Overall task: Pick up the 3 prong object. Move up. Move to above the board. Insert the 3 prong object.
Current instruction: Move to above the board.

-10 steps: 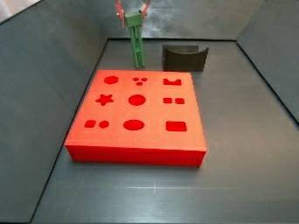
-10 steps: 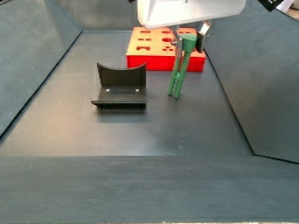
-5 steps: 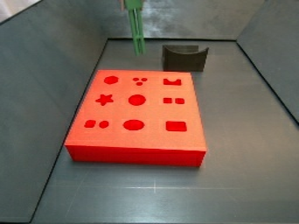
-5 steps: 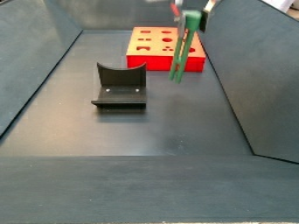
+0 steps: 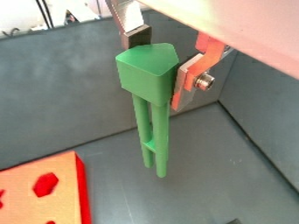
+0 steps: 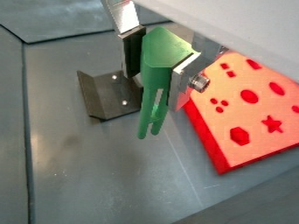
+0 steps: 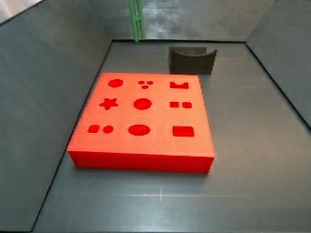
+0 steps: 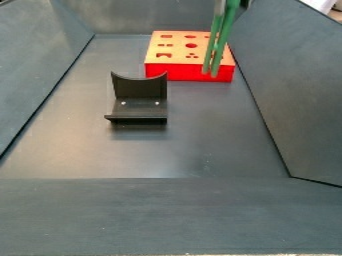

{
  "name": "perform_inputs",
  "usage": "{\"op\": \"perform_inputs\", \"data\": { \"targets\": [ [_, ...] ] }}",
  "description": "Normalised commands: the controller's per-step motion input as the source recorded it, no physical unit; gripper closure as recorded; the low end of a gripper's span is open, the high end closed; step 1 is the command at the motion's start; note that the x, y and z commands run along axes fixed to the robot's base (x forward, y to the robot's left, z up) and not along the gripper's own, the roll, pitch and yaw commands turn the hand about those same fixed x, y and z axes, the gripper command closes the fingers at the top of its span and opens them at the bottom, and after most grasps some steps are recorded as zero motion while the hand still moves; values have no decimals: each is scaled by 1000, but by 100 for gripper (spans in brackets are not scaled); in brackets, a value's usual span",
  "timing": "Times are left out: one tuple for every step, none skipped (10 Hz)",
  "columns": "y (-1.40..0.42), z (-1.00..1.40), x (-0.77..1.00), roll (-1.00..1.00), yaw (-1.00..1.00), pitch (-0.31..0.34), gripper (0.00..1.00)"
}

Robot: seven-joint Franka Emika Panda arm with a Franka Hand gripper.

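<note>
The board (image 7: pixel 141 118) lay flat on the floor (image 7: pixel 243 182), cutouts upward. In a wrist view the gripper (image 5: pixel 158 63) had its jaws closed on the blocky top of the 3 prong object (image 5: pixel 149 109), whose long axis hung near vertical, prongs pointing down, clear of the floor. In a side view the object (image 8: pixel 221 40) hung over the board's near edge, right of the dark curved holder (image 8: pixel 135 98).

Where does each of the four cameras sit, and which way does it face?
Wrist view: beside the gripper, looking down the slim green 3 prong object clamped by its silver fingers.
Wrist view: same gripper, facing the flat red board and dark grey curved holder.
Side view: high, facing the board; no gripper.
Side view: opposite end, holder nearest; gripper fingertips at top edge.
All share the green post.
</note>
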Motion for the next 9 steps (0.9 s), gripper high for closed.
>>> {"op": "perform_inputs", "data": {
  "targets": [
    [-5,671,-32,85,88,95,100],
    [0,501,-10,94,62,102,100],
    [-2,273,2,97,41,102,100],
    [-1000,255,234,101,-1000,-12,100],
    [-1000,221,239,101,-1000,-19,100],
    [-1000,232,244,77,-1000,-2,100],
    [-1000,235,249,42,-1000,22,100],
    [-1000,235,253,27,-1000,49,100],
    [-1000,237,266,-12,-682,99,100]
  ]
}}
